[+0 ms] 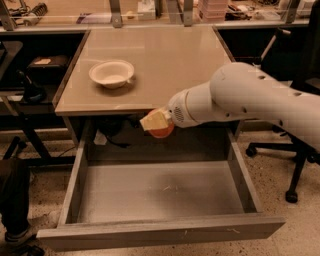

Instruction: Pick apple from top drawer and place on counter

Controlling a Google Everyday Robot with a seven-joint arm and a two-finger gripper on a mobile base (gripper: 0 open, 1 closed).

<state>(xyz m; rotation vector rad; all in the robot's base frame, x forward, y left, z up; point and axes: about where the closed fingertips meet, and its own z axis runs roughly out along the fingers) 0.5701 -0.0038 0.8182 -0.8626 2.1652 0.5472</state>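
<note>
The red-orange apple [161, 129] is held in my gripper [156, 121], whose pale fingers [153, 120] are shut around it. The gripper hangs in the air above the back of the open top drawer [160, 192], just below and in front of the counter's front edge. The drawer floor is bare and grey, and its long front panel [160, 232] is toward me. The tan counter [150, 62] lies behind the gripper. My white arm [250, 100] reaches in from the right.
A white bowl [112, 73] sits on the counter's left half. A cluttered shelf with metal posts [150, 12] runs along the back. An office chair base [280, 160] stands at the right. Dark frames and a bag [15, 195] are at the left.
</note>
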